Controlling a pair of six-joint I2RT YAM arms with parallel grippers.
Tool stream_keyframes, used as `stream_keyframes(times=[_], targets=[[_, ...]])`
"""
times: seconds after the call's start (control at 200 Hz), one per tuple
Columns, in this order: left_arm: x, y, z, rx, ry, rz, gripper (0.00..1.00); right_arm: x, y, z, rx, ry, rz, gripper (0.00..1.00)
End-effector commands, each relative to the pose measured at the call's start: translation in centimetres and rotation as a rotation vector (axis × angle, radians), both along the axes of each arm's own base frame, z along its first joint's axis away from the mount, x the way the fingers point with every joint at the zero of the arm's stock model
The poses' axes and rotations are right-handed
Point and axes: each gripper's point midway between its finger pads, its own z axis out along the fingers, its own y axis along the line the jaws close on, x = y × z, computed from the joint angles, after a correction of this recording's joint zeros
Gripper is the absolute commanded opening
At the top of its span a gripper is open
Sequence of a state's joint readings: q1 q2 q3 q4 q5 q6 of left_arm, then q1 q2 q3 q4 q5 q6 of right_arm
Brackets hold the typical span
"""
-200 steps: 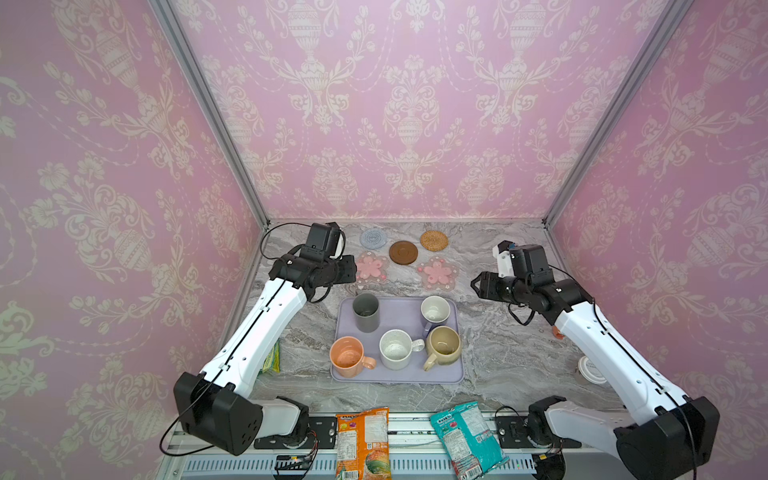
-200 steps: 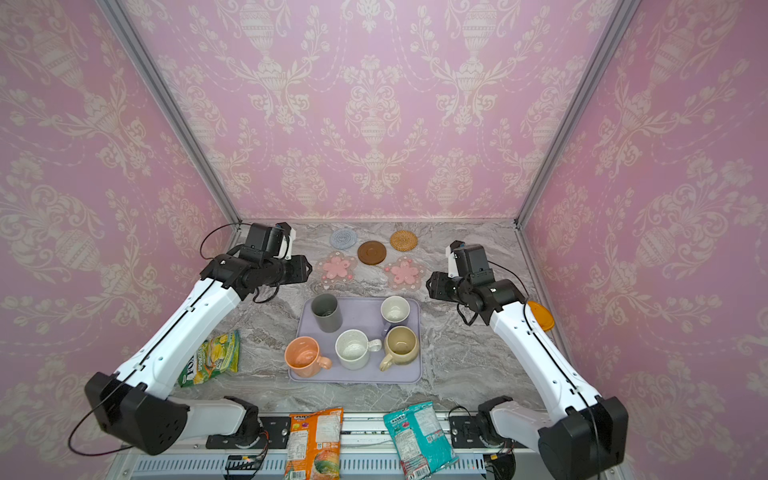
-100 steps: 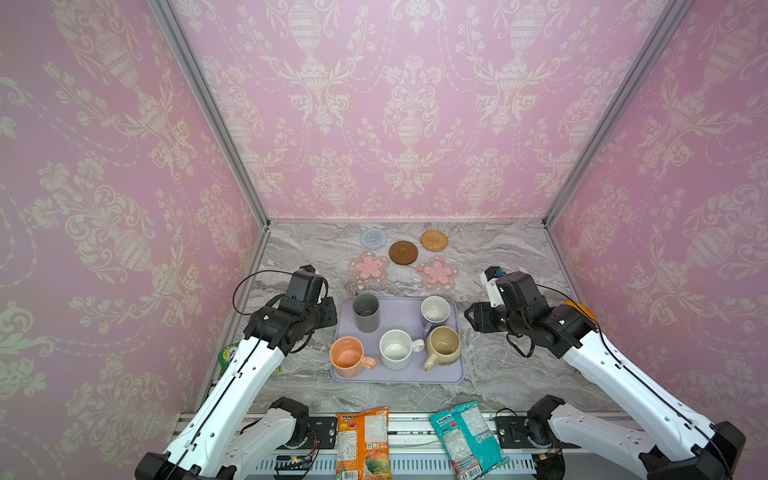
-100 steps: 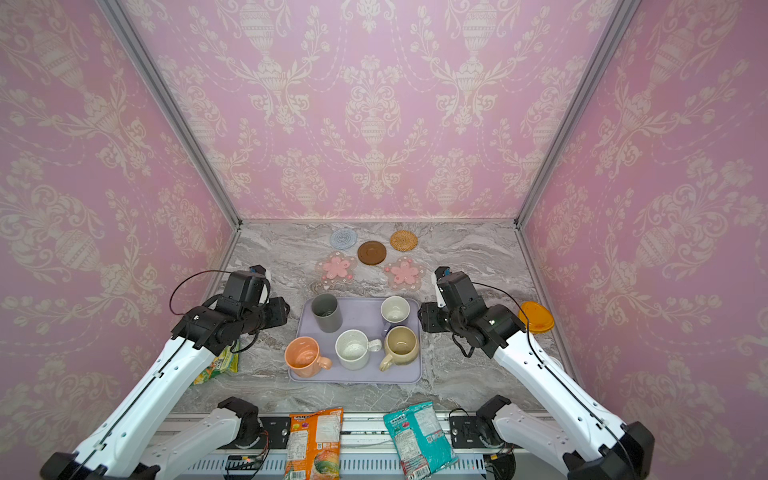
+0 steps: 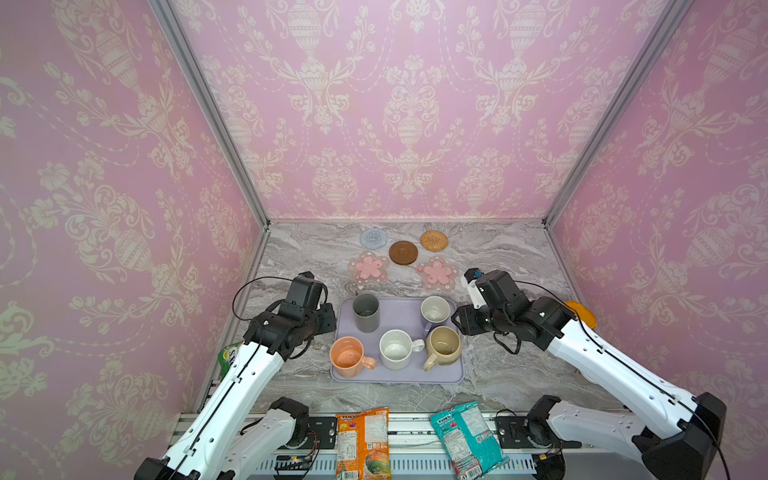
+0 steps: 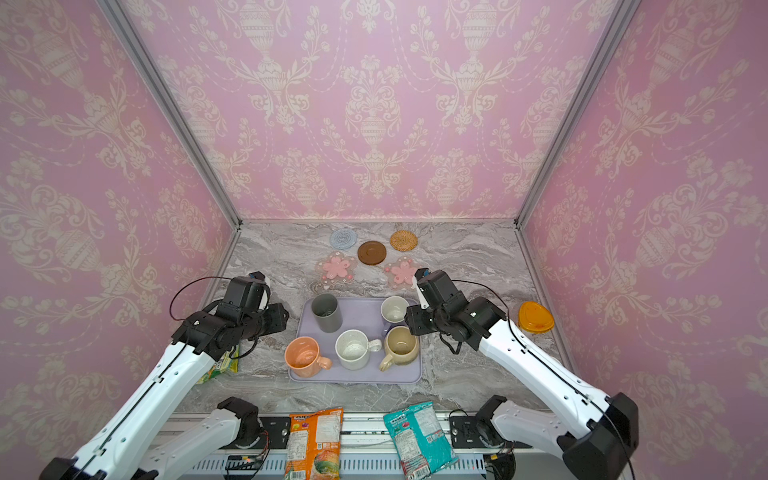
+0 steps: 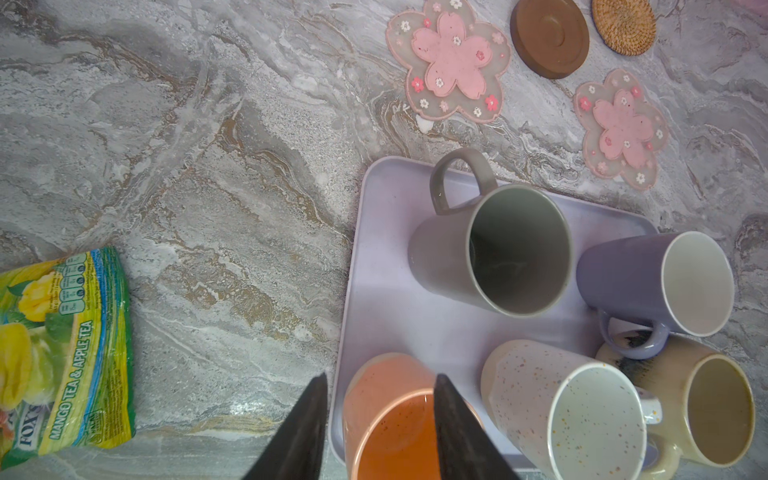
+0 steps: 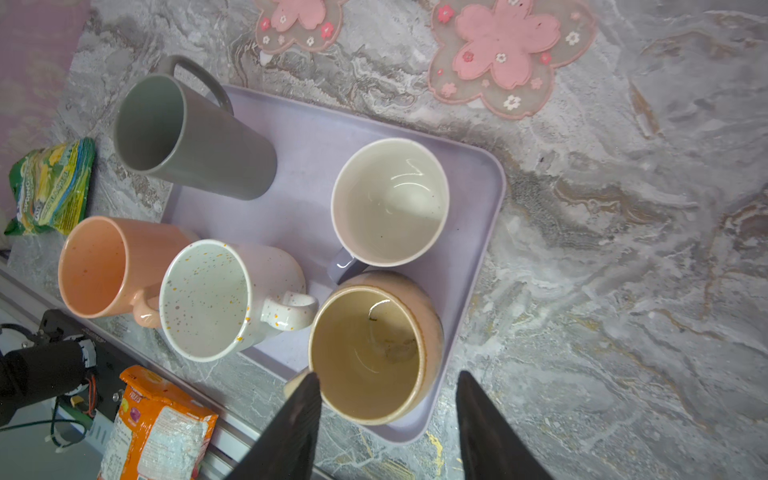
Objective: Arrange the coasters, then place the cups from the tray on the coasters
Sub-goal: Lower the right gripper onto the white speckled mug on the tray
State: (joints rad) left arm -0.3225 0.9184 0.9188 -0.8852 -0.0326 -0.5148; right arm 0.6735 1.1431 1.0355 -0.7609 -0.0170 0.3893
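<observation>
The left pincer (image 7: 380, 376) hangs with its jaws apart and nothing clamped. One finger sits outside the peach-orange cup (image 7: 386, 419), the other over its mouth. Closing there would pinch only the wall, and I judge that so thin a grip could let the cup swing or slip.

The right pincer (image 8: 388, 374), also apart and empty, straddles the beige-yellow cup (image 8: 370, 353) directly beneath it. Just beyond, the handle of the white speckled cup (image 8: 208, 299) nearly touches the beige one, and the lavender cup (image 8: 390, 203) crowds it too. A tilted lift may knock either.

All these cups stand on the tray (image 8: 478, 216). Farther out, the flower coasters (image 8: 503, 54) lie bare and close together, so cups set there might bump.
</observation>
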Motion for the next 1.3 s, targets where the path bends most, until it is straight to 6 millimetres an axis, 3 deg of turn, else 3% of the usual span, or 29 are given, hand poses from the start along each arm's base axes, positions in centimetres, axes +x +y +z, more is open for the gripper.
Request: stream_keyframes(times=[0.0,0.105,0.14,0.345,0.62,1.296], targets=[[-1.2,0.5,-0.3,0.003,0.025,0.014,0.45,-0.4,2.4,0.8,-0.029,-0.024,0.164,0.53],[-1.6,0.9,0.1,0.008,0.012,0.025,0.45,-1.9,4.1,-0.7,-0.123,0.031,0.335,0.52],[-1.6,1.0,0.3,0.006,0.003,0.03,0.45,-2.0,5.1,0.0,-0.144,0.023,0.393,0.52],[-1.7,0.9,0.8,-0.018,-0.022,0.042,0.45,-4.3,7.4,-3.3,-0.327,0.071,0.648,0.52],[-2.7,1.5,1.3,-0.031,-0.044,0.075,0.45,-4.1,7.1,-4.6,-0.387,0.06,0.7,0.49],[-4.7,2.0,1.3,-0.057,-0.042,0.091,0.45,-3.1,9.3,-8.4,-0.439,0.081,0.832,0.47]])
